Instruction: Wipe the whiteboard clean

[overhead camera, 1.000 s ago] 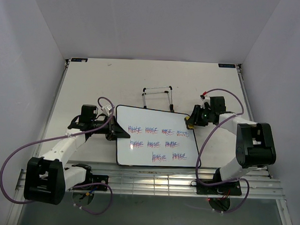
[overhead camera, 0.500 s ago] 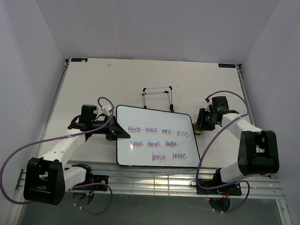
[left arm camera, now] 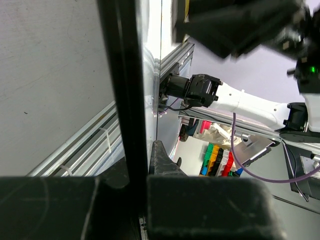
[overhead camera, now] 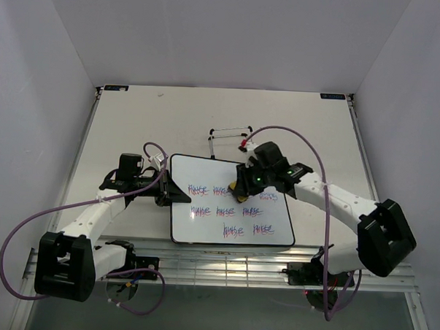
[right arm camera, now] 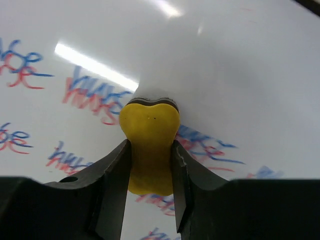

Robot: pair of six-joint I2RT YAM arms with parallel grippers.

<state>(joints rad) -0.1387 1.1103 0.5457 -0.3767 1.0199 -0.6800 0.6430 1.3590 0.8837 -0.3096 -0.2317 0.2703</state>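
Note:
The whiteboard (overhead camera: pixel 203 223) lies mid-table, white with a thin black frame and three rows of red-blue scribbles. My left gripper (overhead camera: pixel 168 190) is shut on its left edge. In the left wrist view the black frame (left arm camera: pixel 120 85) runs up between the left gripper's (left arm camera: pixel 142 167) fingers. My right gripper (overhead camera: pixel 239 186) hangs over the top row, shut on the yellow bone-shaped eraser (overhead camera: pixel 235 189). In the right wrist view the eraser (right arm camera: pixel 150 145) sits pinched in the right gripper (right arm camera: pixel 151 150), its dark felt end against the glossy whiteboard (right arm camera: pixel 235 70) beside scribbles.
A thin silver wire stand (overhead camera: pixel 232 138) lies on the table just behind the board. A slotted aluminium rail (overhead camera: pixel 223 267) runs along the near edge by the arm bases. Purple cables loop off both arms. White walls close in the table on three sides.
My right arm has swung left from the board's right edge, carrying the eraser over the board to the middle of the top row. The left arm and board have not moved.

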